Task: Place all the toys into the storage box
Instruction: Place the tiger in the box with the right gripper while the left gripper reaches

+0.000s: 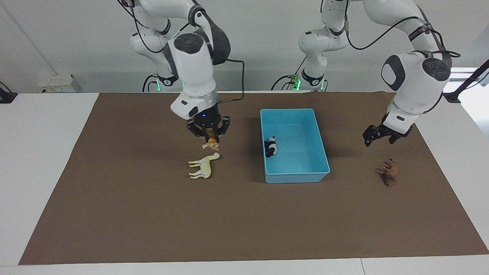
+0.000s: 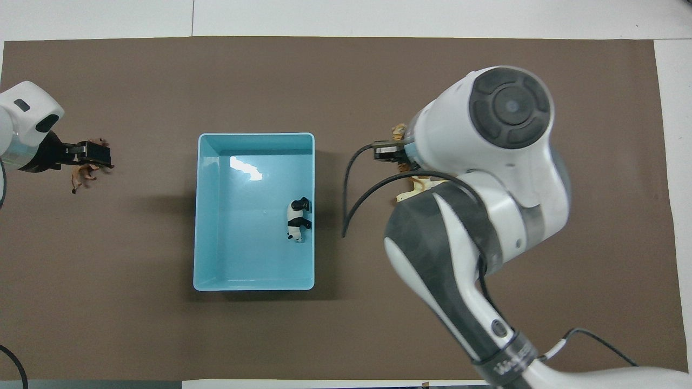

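From overhead my right arm hides nearly all of the horse [image 2: 413,186], but the facing cam shows it lying flat on the brown mat [image 1: 114,214] with the right gripper [image 1: 209,138] just above it, clamped on the tiger [image 1: 210,144]. My left gripper [image 1: 381,136] hangs over the lion [image 1: 387,172], which lies on the mat at that arm's end; fingers apart, holding nothing. The blue storage box [image 1: 296,177] only has the panda [image 1: 271,146] in it, against the wall toward the right arm's end.
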Controlling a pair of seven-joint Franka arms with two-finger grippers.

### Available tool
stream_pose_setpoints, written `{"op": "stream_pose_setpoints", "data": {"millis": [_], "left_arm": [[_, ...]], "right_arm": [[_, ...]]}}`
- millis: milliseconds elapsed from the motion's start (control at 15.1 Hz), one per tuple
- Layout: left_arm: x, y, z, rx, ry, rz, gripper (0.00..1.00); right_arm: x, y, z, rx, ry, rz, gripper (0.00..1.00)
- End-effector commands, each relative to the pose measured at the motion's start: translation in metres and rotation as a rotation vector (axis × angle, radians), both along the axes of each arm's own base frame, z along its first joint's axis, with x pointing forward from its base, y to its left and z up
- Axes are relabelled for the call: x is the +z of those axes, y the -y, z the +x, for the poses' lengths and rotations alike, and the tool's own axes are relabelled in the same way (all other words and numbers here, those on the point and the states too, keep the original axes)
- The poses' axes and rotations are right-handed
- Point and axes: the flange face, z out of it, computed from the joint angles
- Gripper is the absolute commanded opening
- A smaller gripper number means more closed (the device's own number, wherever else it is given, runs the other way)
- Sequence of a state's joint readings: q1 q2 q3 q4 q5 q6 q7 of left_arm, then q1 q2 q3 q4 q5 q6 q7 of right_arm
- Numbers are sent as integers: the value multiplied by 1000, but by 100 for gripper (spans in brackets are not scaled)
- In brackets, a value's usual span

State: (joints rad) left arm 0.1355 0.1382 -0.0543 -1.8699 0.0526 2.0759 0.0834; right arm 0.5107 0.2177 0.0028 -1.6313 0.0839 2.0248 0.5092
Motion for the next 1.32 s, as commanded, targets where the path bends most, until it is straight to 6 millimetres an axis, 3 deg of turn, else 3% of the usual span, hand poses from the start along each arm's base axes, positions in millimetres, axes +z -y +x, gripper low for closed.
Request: {"op": "stream_pose_setpoints", "data": {"millis": [0,132,264,330,462,726,792,858,991,1189,1255], "left_arm": [[-29,-13,21,-21,73,7,100],[-50,-21,29,-15,81,12,100],[-74,-25,41,-47,101,51,100],[-84,-27,52,-50,120,51,100],[-98,-42,72,-34,138,51,100],[-119,-47,80,-28,159,45,100],[-124,-53,79,-20,156,44,100],[-128,-60,77,-9,160,44,100],[-135,-60,73,-2,145,38,100],[-145,-60,66,-1,120,34,100],[-148,-60,63,-1,111,34,99]], "right_arm": [[-3,-54,-20,-22,-11,102,0],[-13,-112,-53,-25,-12,129,0],[-27,-149,-75,-4,2,137,0],[-44,-170,-89,27,-11,123,0],[-98,-210,-106,51,-6,85,0],[-146,-219,-104,69,27,40,0],[-146,-216,-102,44,13,33,15],[-148,-218,-106,21,3,30,99],[-143,-216,-108,-61,-47,-6,100],[-101,-212,-85,-149,-74,-32,100],[-82,-192,-63,-205,-60,-21,100]]}}
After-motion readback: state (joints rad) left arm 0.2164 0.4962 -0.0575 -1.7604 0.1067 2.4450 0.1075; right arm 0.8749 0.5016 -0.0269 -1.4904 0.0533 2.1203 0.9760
